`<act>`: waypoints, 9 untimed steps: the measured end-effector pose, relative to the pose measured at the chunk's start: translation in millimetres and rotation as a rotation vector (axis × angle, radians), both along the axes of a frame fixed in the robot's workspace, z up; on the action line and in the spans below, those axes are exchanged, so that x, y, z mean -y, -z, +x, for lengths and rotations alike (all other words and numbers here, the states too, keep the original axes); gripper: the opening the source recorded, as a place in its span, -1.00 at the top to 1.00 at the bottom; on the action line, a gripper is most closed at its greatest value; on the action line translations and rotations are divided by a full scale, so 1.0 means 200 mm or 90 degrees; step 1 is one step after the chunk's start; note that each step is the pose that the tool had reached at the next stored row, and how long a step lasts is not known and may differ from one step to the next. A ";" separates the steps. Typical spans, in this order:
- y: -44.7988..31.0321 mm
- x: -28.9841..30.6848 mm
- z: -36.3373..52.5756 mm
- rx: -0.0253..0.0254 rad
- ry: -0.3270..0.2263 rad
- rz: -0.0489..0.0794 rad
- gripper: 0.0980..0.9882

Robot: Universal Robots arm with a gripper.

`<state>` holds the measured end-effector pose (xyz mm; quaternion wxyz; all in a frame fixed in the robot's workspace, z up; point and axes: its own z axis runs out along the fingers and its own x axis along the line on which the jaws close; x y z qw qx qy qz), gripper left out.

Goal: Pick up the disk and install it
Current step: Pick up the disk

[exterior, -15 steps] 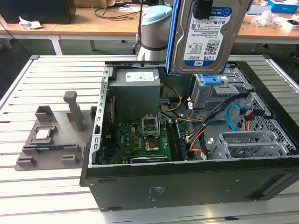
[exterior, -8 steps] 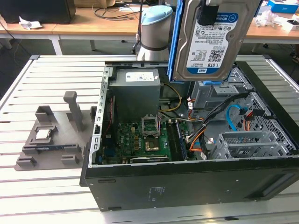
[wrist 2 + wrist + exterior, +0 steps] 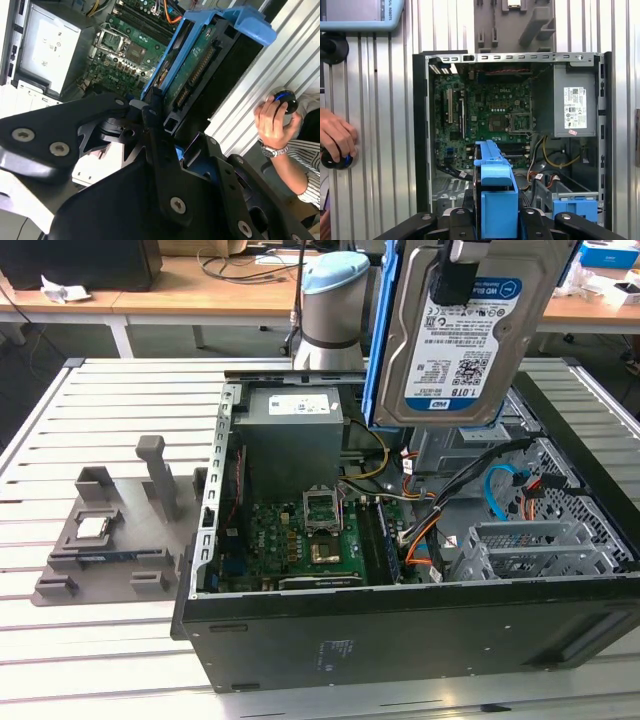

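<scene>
Disk (image 3: 468, 360) held by jaws, long axis vertical, above computer case (image 3: 400, 640).

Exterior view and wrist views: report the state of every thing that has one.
computer case, lying on its side, panel off.
disk, held upright over the computer case, label facing the exterior camera.
claw, shut on the disk.
drive cage, no disk in it.
hand, resting on a round knob.

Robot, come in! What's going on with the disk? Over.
Gripper shut on disk. Disk held upright above open computer case, not installed. Loose cables near drive cage. Person's hand beside case.
</scene>
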<state>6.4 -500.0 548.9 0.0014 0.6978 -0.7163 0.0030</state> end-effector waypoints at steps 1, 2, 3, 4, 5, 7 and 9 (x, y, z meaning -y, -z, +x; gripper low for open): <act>0.000 0.009 0.001 0.0000 0.000 0.000 0.40; 0.000 0.015 0.001 0.0000 0.000 0.000 0.40; 0.000 0.026 0.002 0.0000 0.000 0.000 0.40; 0.000 0.032 0.003 0.0000 0.000 0.000 0.40; 0.000 0.037 0.003 0.0000 0.000 0.000 0.40; 0.000 0.049 0.004 0.0000 0.000 0.000 0.40; 0.000 0.071 0.006 0.0000 0.000 0.000 0.40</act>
